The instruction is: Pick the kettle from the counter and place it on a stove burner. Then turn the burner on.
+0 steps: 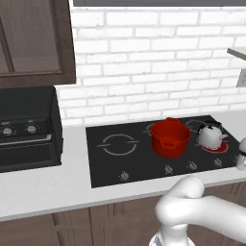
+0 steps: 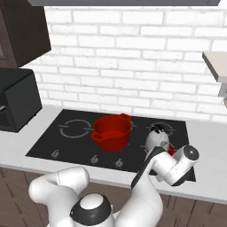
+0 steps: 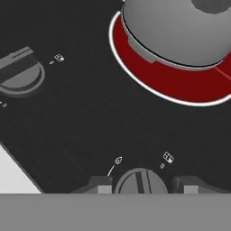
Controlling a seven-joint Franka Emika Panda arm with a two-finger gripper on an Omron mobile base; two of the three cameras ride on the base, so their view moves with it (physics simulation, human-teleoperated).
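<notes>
The kettle [image 3: 180, 31] sat on the glowing red stove burner [image 3: 167, 81], and the gripper [image 3: 140, 186], fingers spread astride a knob [image 3: 140, 181], risked nudging it off again.

shiny metal kettle [image 1: 210, 135], black glass cooktop [image 1: 110, 163]

It was a kitchen: a black cooktop [image 1: 120, 163] with knobs [image 3: 140, 181] was set in the surface [image 1: 43, 187], against a white brick wall [image 1: 158, 57], below dark cabinets [image 1: 33, 43].
</notes>
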